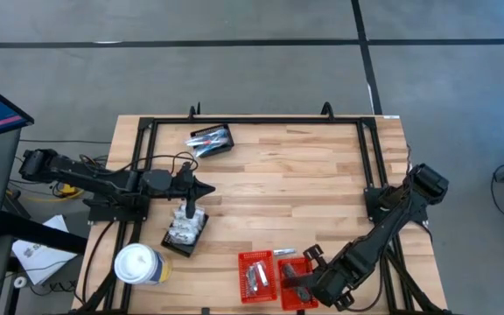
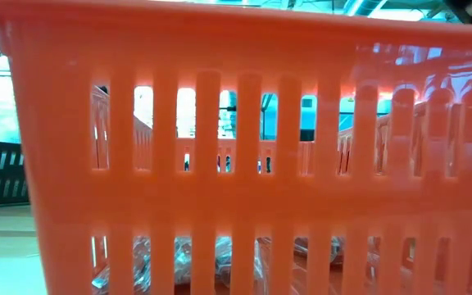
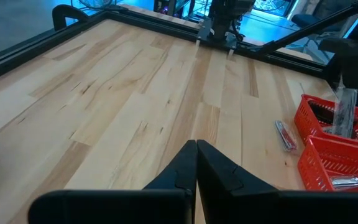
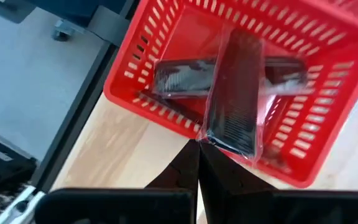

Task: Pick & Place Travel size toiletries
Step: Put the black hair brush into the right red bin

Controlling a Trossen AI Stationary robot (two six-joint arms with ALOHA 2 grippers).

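Hanging over the red basket (image 4: 241, 81), the right gripper (image 4: 197, 144) pinches a clear-wrapped dark comb packet (image 4: 235, 93) in clenched jaws, shown in the right wrist view; left gripper (image 3: 196, 144) jaws clenched, empty.

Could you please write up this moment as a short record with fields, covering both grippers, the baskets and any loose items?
left gripper: shut, empty, over the black basket of white packets
right gripper: shut on a clear-wrapped dark comb, held above a red basket
red baskets: two side by side at the near table edge; the other holds silvery items
far black basket: holds dark and silvery items
loose item: on the table beside the red baskets
white lidded cup: near left corner
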